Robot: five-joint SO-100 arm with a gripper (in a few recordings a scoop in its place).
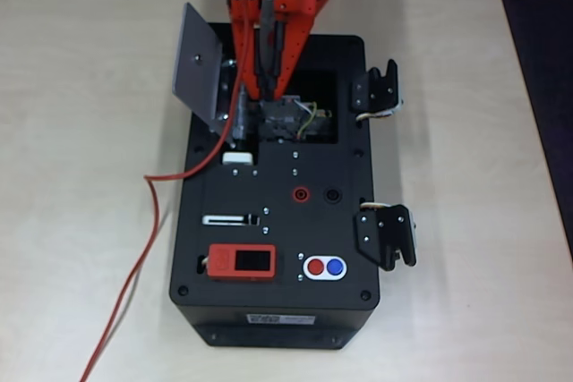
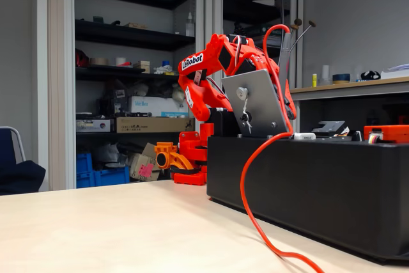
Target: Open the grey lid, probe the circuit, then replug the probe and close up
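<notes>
Probing the circuit, lid up

The circuit (image 1: pixel 300 120) sits in the box's open recess; we hold the probe (image 1: pixel 243 118) clamped in the pincer (image 1: pixel 260 105) at its left edge. Grey lid (image 1: pixel 197 62) stands open. Probably best: lower slow, tip vertical, w/ red cable (image 1: pixel 152 230) slack on tabletop (image 1: pixel 81 131).

A black box (image 1: pixel 269 310) is seen sitting on a pale table (image 1: pixel 81 176). On its top, an orange display module (image 1: pixel 242 262) is set beside a red and a blue button (image 1: pixel 324 267), with a red socket (image 1: pixel 300 194) and a black socket (image 1: pixel 332 194) above. Two black latches (image 1: pixel 385 235) are mounted along its right edge. Cluttered shelves (image 2: pixel 128 49) are seen behind.
</notes>
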